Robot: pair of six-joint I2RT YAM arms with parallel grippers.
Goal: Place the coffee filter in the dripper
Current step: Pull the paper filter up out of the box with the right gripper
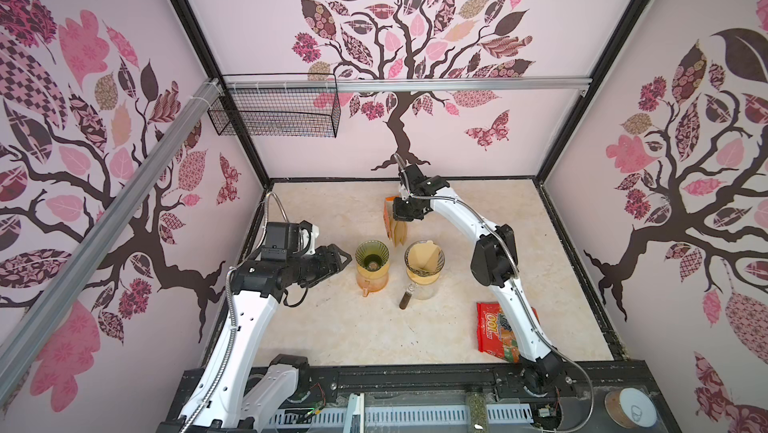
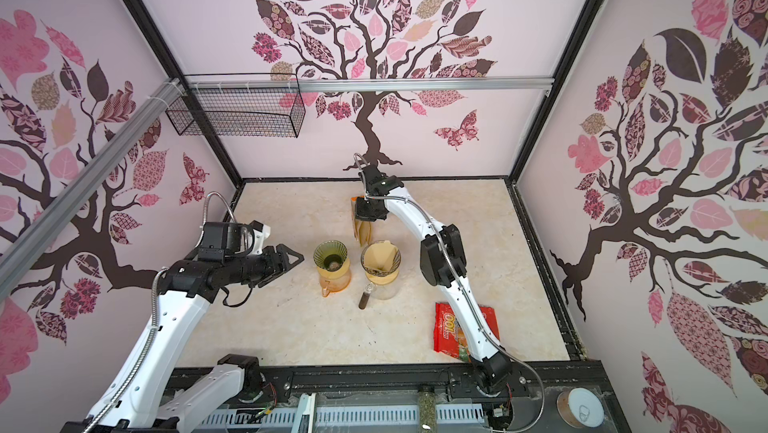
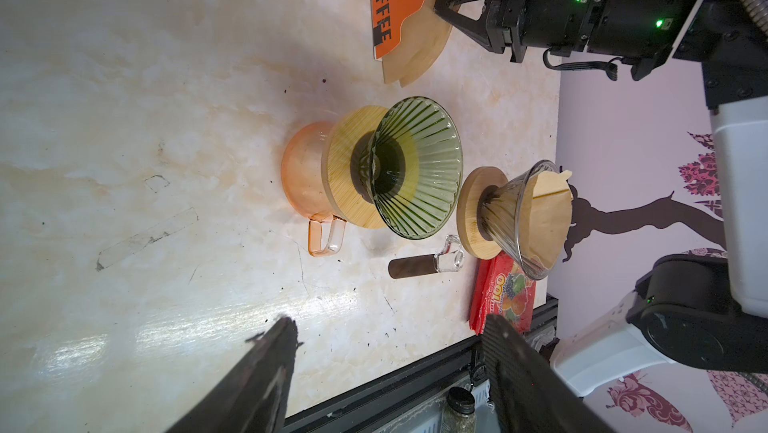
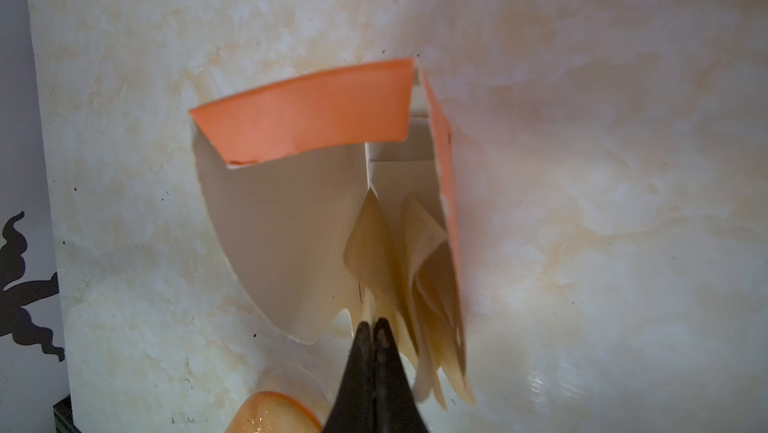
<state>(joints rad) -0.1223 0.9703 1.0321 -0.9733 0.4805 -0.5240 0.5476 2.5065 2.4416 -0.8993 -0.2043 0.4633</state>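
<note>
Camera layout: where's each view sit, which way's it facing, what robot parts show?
Both top views: high overhead, facing down onto the table; left arm and right arm show.
Left wrist: looks past the open left gripper at the green dripper.
Right wrist: looks past the right gripper, shut on a coffee filter, into the filter box.
Shared by wrist views: filter box.

red packet at table (image 1: 332, 327) front right | green dripper (image 1: 372, 253) top unblocked | filter box (image 1: 387, 217) behind

Dripper (image 3: 432, 186): ribbed green | carafe (image 3: 303, 169): translucent orange | filter box (image 3: 399, 3): orange, black lettering | filters (image 3: 419, 61): tan | worktop (image 3: 124, 119): cream marble | packet (image 3: 498, 298): red | wall (image 1: 540, 127): pink, tree motif
</note>
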